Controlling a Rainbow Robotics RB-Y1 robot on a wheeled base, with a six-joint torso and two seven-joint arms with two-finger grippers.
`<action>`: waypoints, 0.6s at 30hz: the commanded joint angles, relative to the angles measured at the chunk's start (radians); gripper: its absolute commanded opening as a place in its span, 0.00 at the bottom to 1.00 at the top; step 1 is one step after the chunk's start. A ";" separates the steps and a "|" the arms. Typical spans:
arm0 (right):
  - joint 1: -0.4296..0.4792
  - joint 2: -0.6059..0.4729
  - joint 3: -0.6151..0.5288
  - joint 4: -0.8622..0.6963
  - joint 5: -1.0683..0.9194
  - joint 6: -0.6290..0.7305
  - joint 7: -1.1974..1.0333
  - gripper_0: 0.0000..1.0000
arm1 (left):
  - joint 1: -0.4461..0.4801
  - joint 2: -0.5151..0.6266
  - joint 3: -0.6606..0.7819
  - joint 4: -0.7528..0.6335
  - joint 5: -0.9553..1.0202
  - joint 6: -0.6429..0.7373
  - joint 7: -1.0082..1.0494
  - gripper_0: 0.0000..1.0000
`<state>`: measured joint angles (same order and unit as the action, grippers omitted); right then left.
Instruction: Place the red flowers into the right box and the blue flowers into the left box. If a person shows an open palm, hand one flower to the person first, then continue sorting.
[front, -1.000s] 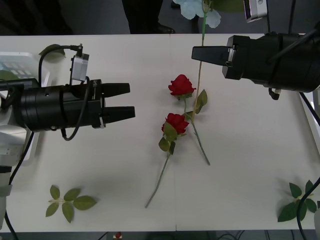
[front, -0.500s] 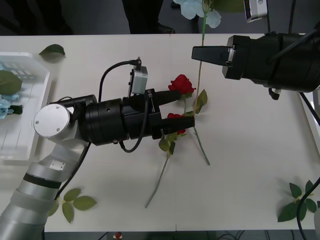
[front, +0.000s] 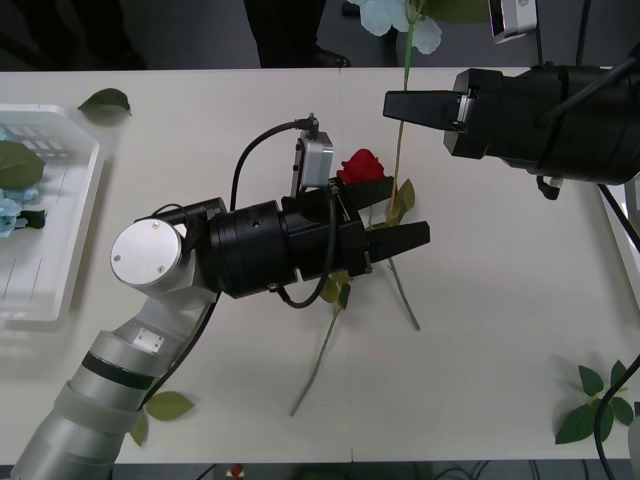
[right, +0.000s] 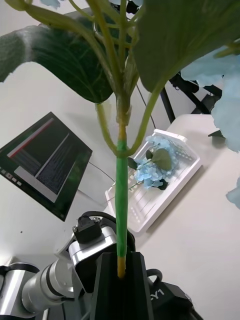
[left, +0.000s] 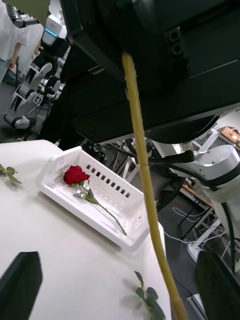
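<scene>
My right gripper (front: 393, 106) hangs over the table's far right, shut on the stem (right: 121, 200) of a blue flower (front: 395, 16) whose head points away from me. My left gripper (front: 392, 212) is open at mid-table, its fingers on either side of that stem's lower end (left: 145, 190). It hovers over two red flowers: one bud (front: 360, 164) shows, the other is hidden except for its stem (front: 320, 360). The left box (front: 60, 260) holds blue flowers (right: 152, 172). The right box (left: 117, 237) holds one red flower (left: 76, 175).
Loose green leaf sprigs lie at the near right corner (front: 598, 405) and near left (front: 165, 405), and a single leaf (front: 105, 100) lies at the far left. The right box's rim (front: 612, 215) shows at the table's right edge.
My left arm has swung from the left side to mid-table over the roses, gripper still open. The right arm and its blue flower have not moved.
</scene>
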<state>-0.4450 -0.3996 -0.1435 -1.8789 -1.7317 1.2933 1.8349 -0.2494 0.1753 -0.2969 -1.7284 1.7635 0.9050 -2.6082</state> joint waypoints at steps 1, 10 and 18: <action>0.000 0.004 -0.016 -0.035 -0.009 -0.005 0.040 0.00 | -0.025 -0.033 0.001 -0.050 -0.021 -0.015 -0.007 0.05; 0.000 0.004 -0.018 -0.035 -0.012 -0.005 0.043 0.00 | -0.024 -0.033 -0.004 -0.050 -0.021 -0.021 -0.001 0.00; 0.002 0.004 -0.019 -0.035 -0.019 -0.005 0.050 0.00 | -0.024 -0.033 -0.004 -0.050 -0.021 -0.021 0.007 0.00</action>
<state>-0.4450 -0.3996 -0.1439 -1.8789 -1.7322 1.2933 1.8360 -0.2494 0.1571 -0.2981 -1.7307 1.7399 0.8956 -2.6082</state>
